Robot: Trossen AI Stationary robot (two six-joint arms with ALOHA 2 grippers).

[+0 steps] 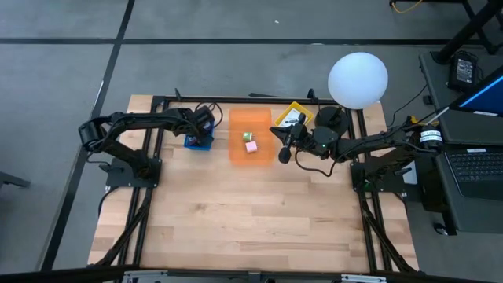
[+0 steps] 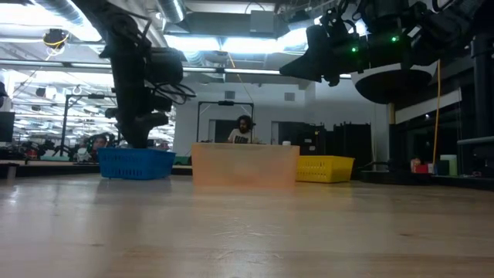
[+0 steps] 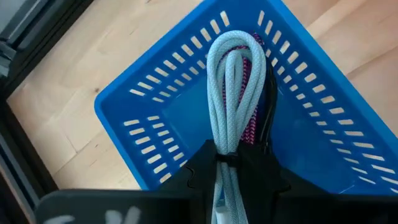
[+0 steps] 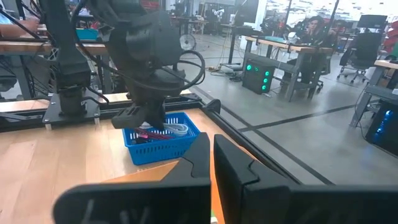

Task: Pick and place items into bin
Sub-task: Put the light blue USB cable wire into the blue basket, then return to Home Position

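My left gripper (image 3: 229, 160) reaches down into a blue slotted basket (image 3: 155, 99) at the table's far left and is closing on a looped light-blue cord (image 3: 230, 81). A dark-red cord (image 3: 254, 118) and a black cord (image 3: 268, 106) lie under that loop in the basket. The right wrist view shows the same basket (image 4: 163, 142) below the left arm. An orange bin (image 1: 250, 137) holds a pink cube (image 1: 251, 147) and a tiny greenish cube (image 1: 246, 137). My right gripper (image 1: 284, 151) hovers shut and level at the bin's right side, holding nothing. My left gripper has the light-blue cord's bundled strands (image 3: 227, 149) between its two fingers, just by a dark tie around them. The fingers come slanting down from above and lie along the cord. The looped end (image 3: 233, 43) stretches ahead of the fingers inside the basket, over the dark-red cord.
A yellow basket (image 1: 292, 118) with a white packet stands behind the orange bin's right corner. A white globe lamp (image 1: 357, 79) sits at the far right. The near half of the wooden table (image 1: 251, 220) is bare board. A person sits beyond the table (image 2: 244, 130).
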